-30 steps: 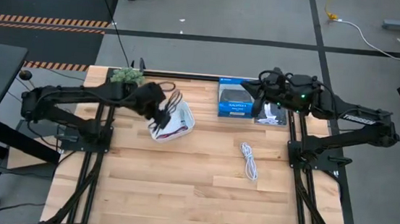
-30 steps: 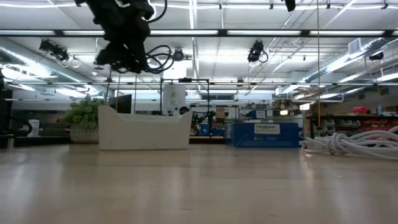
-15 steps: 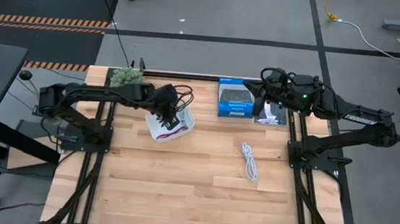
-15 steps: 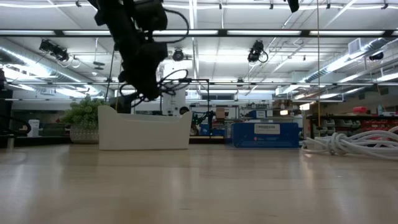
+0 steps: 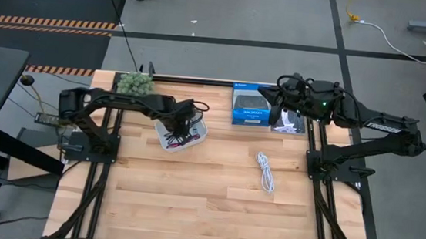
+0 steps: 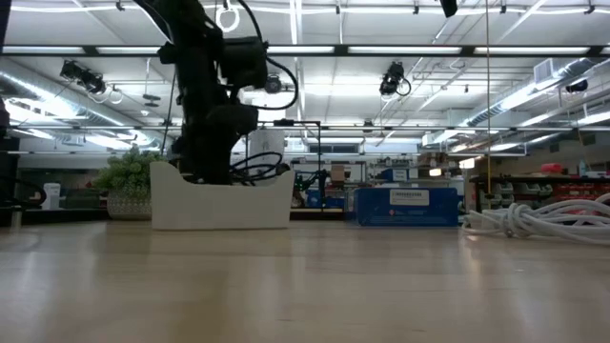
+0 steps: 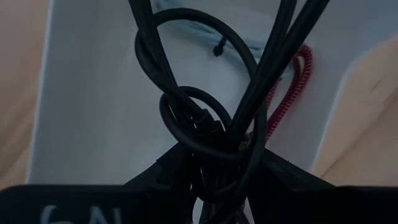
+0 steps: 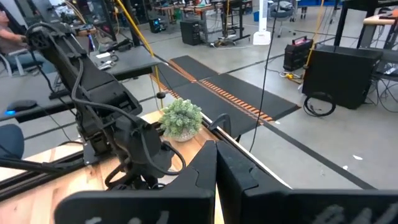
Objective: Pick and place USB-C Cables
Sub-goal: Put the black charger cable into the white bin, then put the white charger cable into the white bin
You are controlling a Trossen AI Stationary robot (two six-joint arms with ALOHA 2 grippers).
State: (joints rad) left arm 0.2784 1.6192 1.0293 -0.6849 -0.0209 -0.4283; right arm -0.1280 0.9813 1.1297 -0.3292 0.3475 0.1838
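Note:
My left gripper (image 5: 184, 126) is down inside the white bin (image 5: 198, 139) near the table's far left, holding the black USB-C cable (image 7: 186, 81). In the low view the cable's loops (image 6: 259, 170) stick out just above the bin's rim (image 6: 219, 205). The dark red cable (image 7: 289, 93) lies on the bin floor, with a pale grey-blue cable (image 7: 261, 46) beside it. The white cable (image 5: 265, 170) lies on the bare wood right of centre. My right gripper (image 5: 279, 114) waits shut by the blue boxes (image 5: 249, 106). My left gripper pinches the black cable's bundled loops (image 7: 211, 146) between its two fingers (image 7: 177, 171), coming from above and pointing down into the bin. Several strands pass through the hold. The free loops fan out beyond the fingers over the bin floor; whether they rest on it I cannot tell.
A small potted plant (image 5: 135, 82) stands at the far edge, left of the bin. The blue retail boxes (image 6: 407, 205) sit at the far edge, right of the bin. Bare wood fills the near half of the table.
My left gripper has carried the black cable toward the table's right and down, from above the bin's left side into the bin. The cable's loops, which hung well above the rim, now sit at rim height. The right arm has kept still.

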